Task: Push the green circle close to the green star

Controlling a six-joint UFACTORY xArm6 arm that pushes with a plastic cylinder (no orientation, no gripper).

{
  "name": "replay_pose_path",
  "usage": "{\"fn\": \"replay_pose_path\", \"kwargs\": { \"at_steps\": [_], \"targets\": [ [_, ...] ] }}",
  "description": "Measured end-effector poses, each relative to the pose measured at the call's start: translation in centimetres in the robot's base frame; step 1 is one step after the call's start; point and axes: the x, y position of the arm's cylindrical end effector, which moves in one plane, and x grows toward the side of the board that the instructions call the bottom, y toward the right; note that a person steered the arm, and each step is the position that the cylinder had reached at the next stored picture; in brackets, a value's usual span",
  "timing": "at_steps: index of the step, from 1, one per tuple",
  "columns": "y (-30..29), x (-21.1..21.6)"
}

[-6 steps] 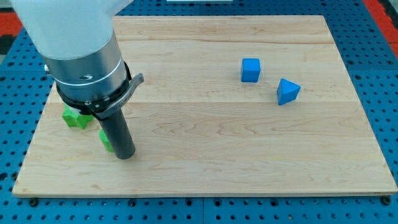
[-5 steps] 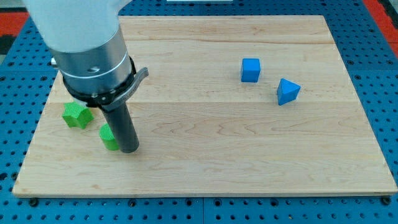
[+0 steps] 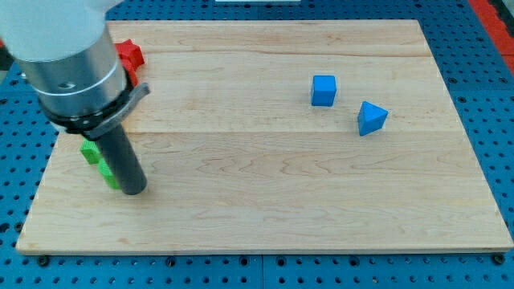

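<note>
My tip [image 3: 134, 191] touches the green circle [image 3: 109, 176] on its right; the green star [image 3: 91, 152] lies just beside it, far-left. I have no jaws.

You get a bright, even picture with light that seems to come from above. The pale wooden worktop [image 3: 265, 160] shows no glare. Shadows are soft and small, just a thin dark edge beside the blue cube [image 3: 324, 90] and the blue triangle block [image 3: 371, 118]. Everything looks sharp, except for a slight blur on the moving arm.
</note>
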Motion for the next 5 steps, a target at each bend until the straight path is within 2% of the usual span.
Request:
{"fn": "replay_pose_path", "kwargs": {
  "at_steps": [2,5],
  "targets": [
    [-1.6,1.8],
    [1.3,1.0]
  ]
}}
